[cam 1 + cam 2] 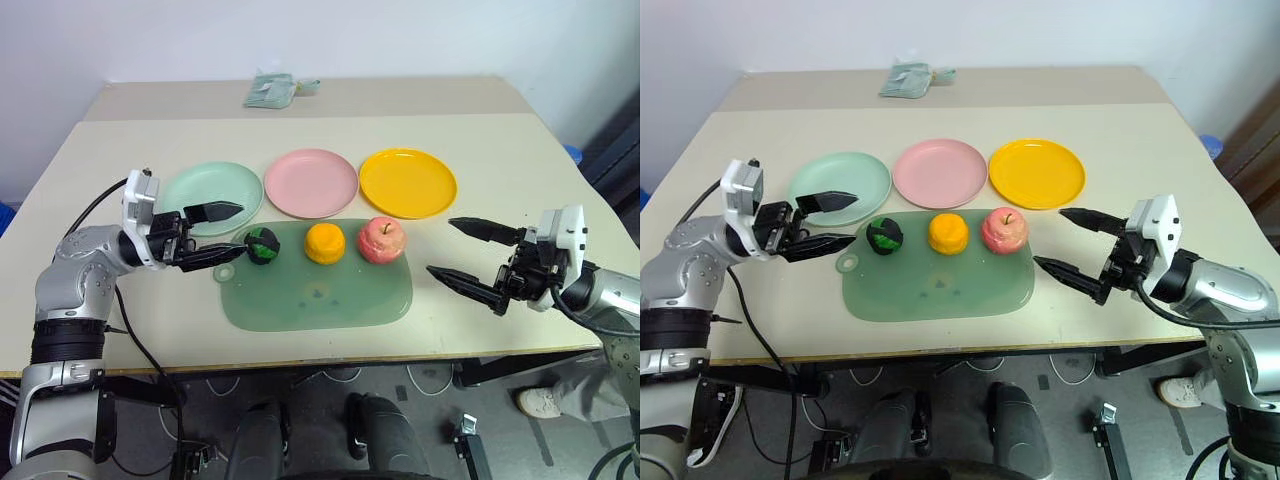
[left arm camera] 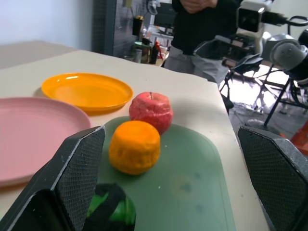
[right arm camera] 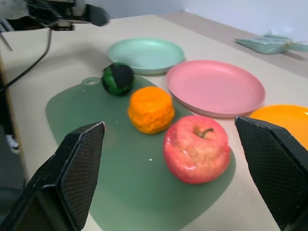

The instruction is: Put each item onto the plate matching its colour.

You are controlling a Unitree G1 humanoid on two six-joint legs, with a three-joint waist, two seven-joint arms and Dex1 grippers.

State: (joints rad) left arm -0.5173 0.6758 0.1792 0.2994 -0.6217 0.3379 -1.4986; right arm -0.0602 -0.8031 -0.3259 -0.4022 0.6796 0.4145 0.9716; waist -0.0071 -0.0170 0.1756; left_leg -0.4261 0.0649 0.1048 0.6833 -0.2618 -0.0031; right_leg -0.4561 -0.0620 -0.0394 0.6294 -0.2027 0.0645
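A dark green-and-black ball (image 1: pixel 262 244), a yellow-orange orange (image 1: pixel 325 243) and a pinkish-red apple (image 1: pixel 381 240) sit in a row along the far edge of a translucent green mat (image 1: pixel 318 290). Behind them lie a mint green plate (image 1: pixel 212 196), a pink plate (image 1: pixel 311 182) and a yellow plate (image 1: pixel 407 182), all bare. My left gripper (image 1: pixel 222 234) is open just left of the ball, pointing at it, holding nothing. My right gripper (image 1: pixel 458 252) is open to the right of the apple, clear of the mat, with nothing between its fingers.
A small pale green cloth bundle (image 1: pixel 270 90) lies at the far side of the table. A person in dark clothes (image 2: pixel 202 24) stands beyond the table's right end, beside stands and equipment. The table's front edge (image 1: pixel 300 362) runs close below the mat.
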